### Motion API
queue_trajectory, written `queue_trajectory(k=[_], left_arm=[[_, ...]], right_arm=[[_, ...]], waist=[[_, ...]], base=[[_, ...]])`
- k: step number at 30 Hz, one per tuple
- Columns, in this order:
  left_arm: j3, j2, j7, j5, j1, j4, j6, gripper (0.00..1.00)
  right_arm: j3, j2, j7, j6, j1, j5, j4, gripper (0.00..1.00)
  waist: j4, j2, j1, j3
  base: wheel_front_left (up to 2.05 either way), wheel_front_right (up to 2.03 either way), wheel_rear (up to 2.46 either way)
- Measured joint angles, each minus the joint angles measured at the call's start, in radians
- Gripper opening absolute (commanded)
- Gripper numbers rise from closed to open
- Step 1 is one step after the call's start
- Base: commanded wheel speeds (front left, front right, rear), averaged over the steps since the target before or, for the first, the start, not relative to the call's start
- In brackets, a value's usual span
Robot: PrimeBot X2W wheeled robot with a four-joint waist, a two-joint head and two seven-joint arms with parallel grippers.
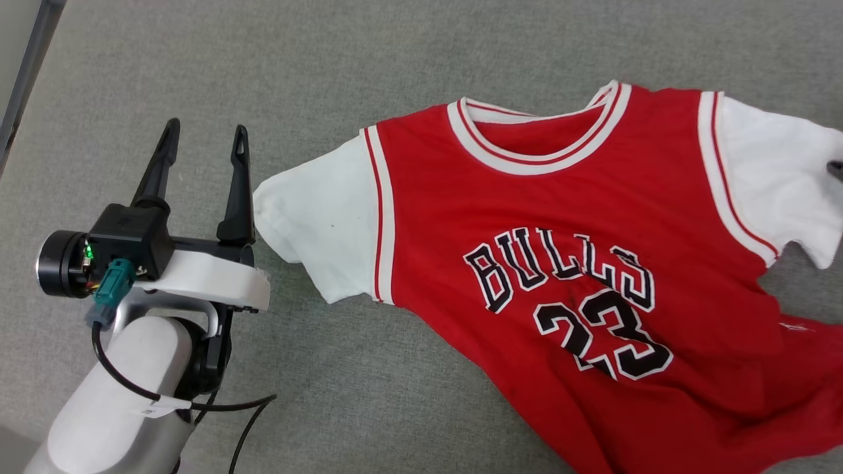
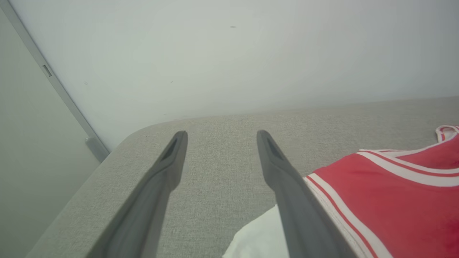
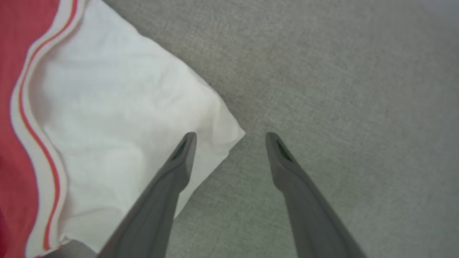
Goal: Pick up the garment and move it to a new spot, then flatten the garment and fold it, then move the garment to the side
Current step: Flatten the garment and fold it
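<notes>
The garment (image 1: 579,217), a red jersey with white sleeves, striped trim and black lettering, lies face up and rumpled on the grey surface. My left gripper (image 1: 207,131) stands open just left of its white sleeve (image 1: 323,224), with nothing between the fingers. In the left wrist view this gripper (image 2: 222,134) points along the bare surface, the garment (image 2: 394,193) beside its right finger. My right gripper (image 3: 231,136) is open over the corner of the other white sleeve (image 3: 118,107); one finger (image 3: 179,168) is above the cloth, the other above bare surface.
The grey fabric surface (image 1: 369,395) runs all around the garment. Its rounded corner (image 2: 140,134) meets a pale wall (image 2: 229,53) ahead of the left gripper. A grey rail (image 1: 29,66) runs along the far left. A black cable (image 1: 217,405) hangs from the left wrist.
</notes>
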Motion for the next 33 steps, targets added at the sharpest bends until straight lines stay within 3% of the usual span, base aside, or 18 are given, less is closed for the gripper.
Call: queue_trajectory(k=[10, 11, 12, 19, 25, 33], left_arm=[[0.100, -0.066, 0.000, 0.078, 0.017, 0.022, -0.073, 1.00], [0.109, -0.070, 0.000, 0.085, 0.020, 0.026, -0.077, 1.00], [0.115, -0.073, 0.000, 0.090, 0.023, 0.029, -0.084, 1.00], [0.154, -0.086, 0.000, 0.123, 0.035, 0.062, -0.127, 1.00], [0.171, -0.078, 0.000, 0.137, 0.038, 0.101, -0.168, 1.00], [0.142, -0.023, 0.061, 0.110, -0.014, 0.164, -0.280, 1.00]], right_arm=[[0.064, -0.001, -0.052, -0.001, 0.018, 0.028, 0.073, 1.00], [0.072, -0.002, -0.063, -0.001, 0.019, 0.030, 0.073, 0.43], [0.081, -0.002, -0.074, -0.001, 0.020, 0.033, 0.072, 0.00], [0.108, 0.012, -0.211, 0.000, 0.026, 0.050, 0.076, 0.00], [0.138, -0.015, -0.338, 0.000, 0.032, 0.063, 0.036, 0.00], [0.156, -0.095, -0.426, 0.000, 0.163, 0.110, -0.087, 0.00]], waist=[[0.008, 0.0000, 0.0000, 0.029], [0.005, 0.0000, 0.0000, 0.027], [0.002, 0.0000, -0.0001, 0.026], [-0.024, 0.0000, 0.0000, -0.005], [-0.044, 0.0000, -0.0001, -0.066], [-0.085, 0.0000, -0.0001, -0.155]], base=[[0.00, 0.00, 0.00], [0.00, 0.00, 0.00], [0.00, 0.00, 0.00], [0.00, 0.00, 0.00], [0.00, 0.00, 0.00], [0.00, 0.00, 0.00]])
